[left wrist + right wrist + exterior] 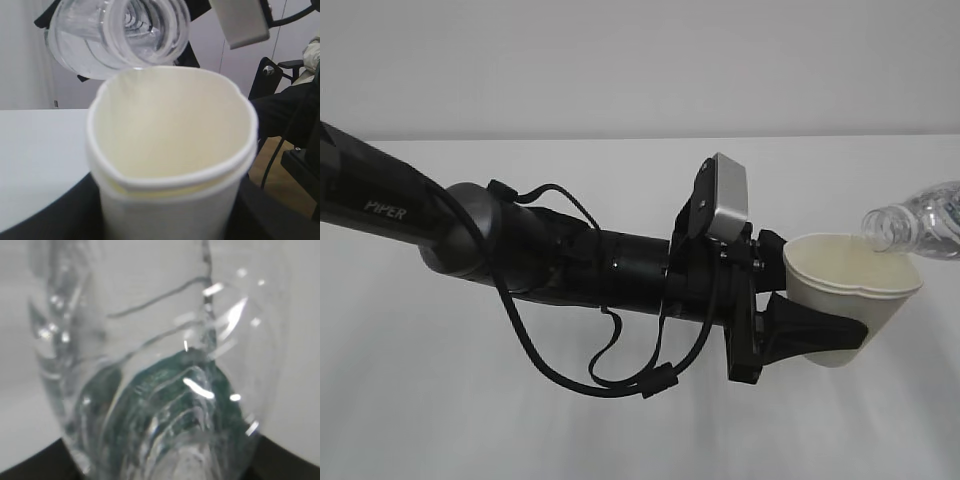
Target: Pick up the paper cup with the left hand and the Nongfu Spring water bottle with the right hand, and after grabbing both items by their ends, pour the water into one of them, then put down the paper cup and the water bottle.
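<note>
"PIPER" arm's left pincer [810,335] clamps paper cup [850,300]; right pincer [160,475] clamps green-labelled bottle [920,222], mouth over rim.

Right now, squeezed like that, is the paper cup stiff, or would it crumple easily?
Probably soft: the paper cup has a rim bent out of round where the left hand clamps it. It looks thin-walled, so likely light and easily crushed. Held tilted under the Nongfu Spring water bottle, it might spill if the grip shifts.
</note>
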